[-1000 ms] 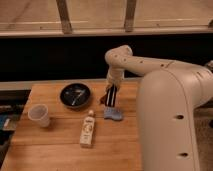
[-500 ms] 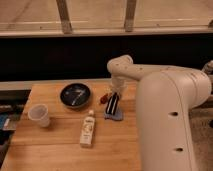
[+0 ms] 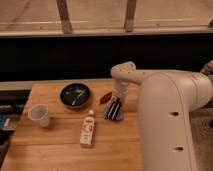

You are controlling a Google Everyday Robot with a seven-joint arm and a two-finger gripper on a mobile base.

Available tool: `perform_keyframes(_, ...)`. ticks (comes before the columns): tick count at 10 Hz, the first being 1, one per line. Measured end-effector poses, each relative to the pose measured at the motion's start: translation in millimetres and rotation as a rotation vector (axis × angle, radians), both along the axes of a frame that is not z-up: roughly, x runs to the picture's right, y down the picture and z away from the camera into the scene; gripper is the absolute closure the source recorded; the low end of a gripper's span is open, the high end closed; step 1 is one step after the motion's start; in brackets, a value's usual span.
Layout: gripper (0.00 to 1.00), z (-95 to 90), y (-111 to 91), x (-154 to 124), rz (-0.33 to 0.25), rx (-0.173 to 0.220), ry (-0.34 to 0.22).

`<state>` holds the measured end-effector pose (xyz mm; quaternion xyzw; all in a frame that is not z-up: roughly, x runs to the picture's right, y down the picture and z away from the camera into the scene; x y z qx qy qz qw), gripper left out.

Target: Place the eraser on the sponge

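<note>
Sharply bent arm (image 3: 131,75) reaching down, end effector (image 3: 116,102) at eraser (image 3: 114,109) lying on sponge (image 3: 120,117), grip unclear.

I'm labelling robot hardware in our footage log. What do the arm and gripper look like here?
The arm is a bulky, smooth off-white shell with rounded joints; two small dark dots mark its broad near segment. No loose cables or lettering show. The gripper, just above the eraser, is a small piece at the pale wrist's end.
</note>
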<state>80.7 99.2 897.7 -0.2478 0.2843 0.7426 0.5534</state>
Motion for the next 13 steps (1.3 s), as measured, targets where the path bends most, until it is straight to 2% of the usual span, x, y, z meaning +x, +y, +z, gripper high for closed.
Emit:
perform_keyframes(2,0.44,-1.7,2.2,-6.6,0.000,-0.009,-0.006)
perform_keyframes(4,0.34,-4.3,4.2,-10.1,-0.001,-0.020,-0.011)
perform_keyframes(10,0.34,-15.1,0.2,-22.6,-0.025,-0.012,-0.046)
perform_keyframes(13,0.34,-30.5,-22.2,-21.5,-0.045,0.047,-0.033)
